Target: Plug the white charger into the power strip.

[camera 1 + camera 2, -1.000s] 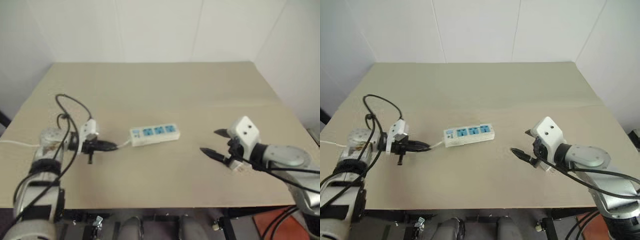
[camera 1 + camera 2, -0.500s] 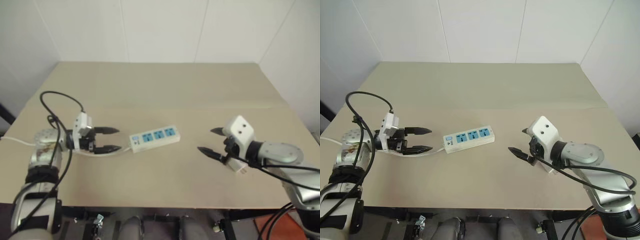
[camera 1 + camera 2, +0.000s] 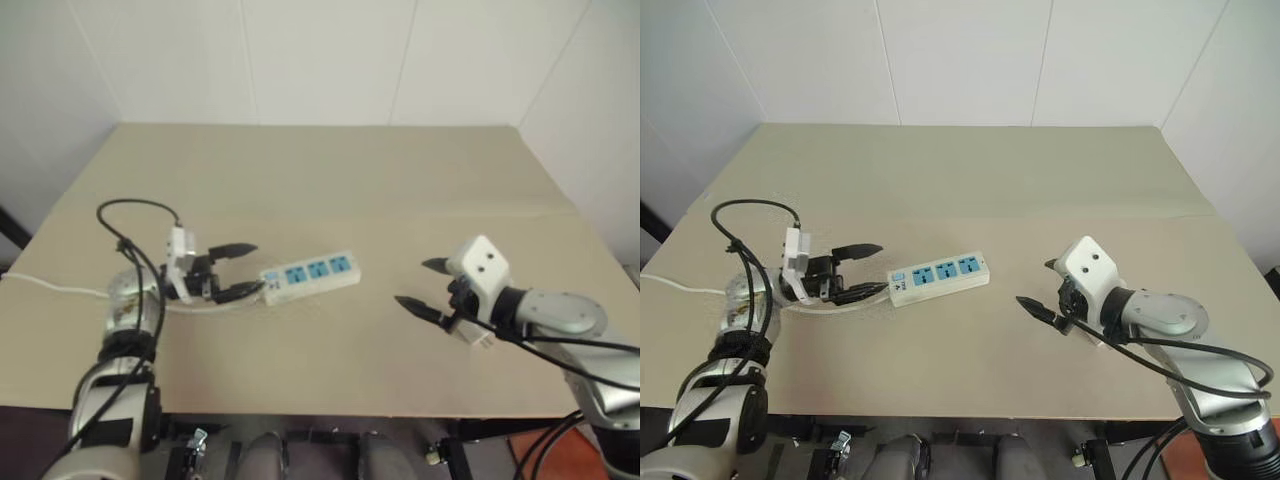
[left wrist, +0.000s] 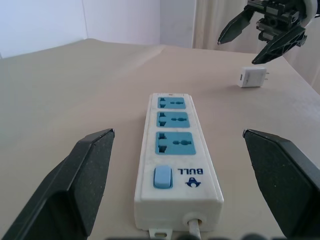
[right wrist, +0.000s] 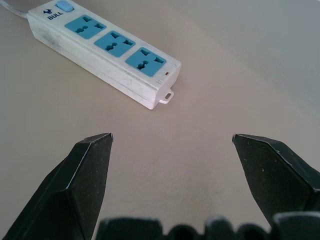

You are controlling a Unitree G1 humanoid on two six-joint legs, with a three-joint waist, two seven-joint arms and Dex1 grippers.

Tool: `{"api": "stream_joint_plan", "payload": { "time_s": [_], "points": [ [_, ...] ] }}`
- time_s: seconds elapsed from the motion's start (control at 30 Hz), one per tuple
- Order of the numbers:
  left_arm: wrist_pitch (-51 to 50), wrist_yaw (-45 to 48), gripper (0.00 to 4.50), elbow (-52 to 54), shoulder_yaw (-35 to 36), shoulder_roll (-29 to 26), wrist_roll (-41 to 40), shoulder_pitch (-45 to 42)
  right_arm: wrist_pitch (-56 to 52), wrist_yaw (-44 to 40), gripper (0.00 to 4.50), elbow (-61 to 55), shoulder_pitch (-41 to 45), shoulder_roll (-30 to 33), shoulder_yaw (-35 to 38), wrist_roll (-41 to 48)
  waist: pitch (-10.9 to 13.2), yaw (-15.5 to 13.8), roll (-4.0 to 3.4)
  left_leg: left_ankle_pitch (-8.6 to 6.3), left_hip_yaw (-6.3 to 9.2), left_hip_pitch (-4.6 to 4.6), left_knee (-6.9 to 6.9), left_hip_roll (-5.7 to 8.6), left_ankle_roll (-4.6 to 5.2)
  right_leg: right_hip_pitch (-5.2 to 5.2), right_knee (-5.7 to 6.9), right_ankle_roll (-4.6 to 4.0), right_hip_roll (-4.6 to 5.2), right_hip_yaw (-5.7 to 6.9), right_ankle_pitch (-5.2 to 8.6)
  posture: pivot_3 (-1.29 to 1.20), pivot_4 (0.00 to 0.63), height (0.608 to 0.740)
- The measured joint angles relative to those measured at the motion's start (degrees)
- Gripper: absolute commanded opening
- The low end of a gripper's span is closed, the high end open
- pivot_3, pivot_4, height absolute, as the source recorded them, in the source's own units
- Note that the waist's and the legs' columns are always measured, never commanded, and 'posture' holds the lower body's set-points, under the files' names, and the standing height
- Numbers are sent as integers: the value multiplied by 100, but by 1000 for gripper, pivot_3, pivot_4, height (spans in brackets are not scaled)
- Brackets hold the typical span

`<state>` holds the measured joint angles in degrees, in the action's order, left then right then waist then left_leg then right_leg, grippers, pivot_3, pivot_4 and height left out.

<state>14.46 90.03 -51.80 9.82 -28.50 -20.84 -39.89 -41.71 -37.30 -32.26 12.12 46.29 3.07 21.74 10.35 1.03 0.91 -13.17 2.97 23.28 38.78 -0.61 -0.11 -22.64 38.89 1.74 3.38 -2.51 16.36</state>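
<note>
While the white charger (image 4: 252, 77) lies loose on the bench (image 3: 320, 180) under the right gripper (image 3: 424, 284), nothing's plugged in. Power strip (image 3: 308, 274) sits mid-bench, left gripper (image 3: 246, 270) at its switch end. Both jaws released, empty. Pick-up and insertion remain.

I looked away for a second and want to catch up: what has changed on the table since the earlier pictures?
The left claw went from shut to open and swung toward the switch end of the power strip, holding nothing. The right claw stayed open in place; the strip has turned slightly, and the white charger has not moved.
</note>
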Motion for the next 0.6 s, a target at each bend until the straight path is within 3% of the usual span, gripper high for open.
{"api": "stream_joint_plan", "payload": {
  "time_s": [0.6],
  "points": [
    [1314,-361,4489,-1474,-204,430,786,-449,0,35,4500,-97,-65,47,100,-78,0,-7,1,0,2,0,-1,3,0,2,-1,0,1,2,0,0,150,740]
  ]
}}
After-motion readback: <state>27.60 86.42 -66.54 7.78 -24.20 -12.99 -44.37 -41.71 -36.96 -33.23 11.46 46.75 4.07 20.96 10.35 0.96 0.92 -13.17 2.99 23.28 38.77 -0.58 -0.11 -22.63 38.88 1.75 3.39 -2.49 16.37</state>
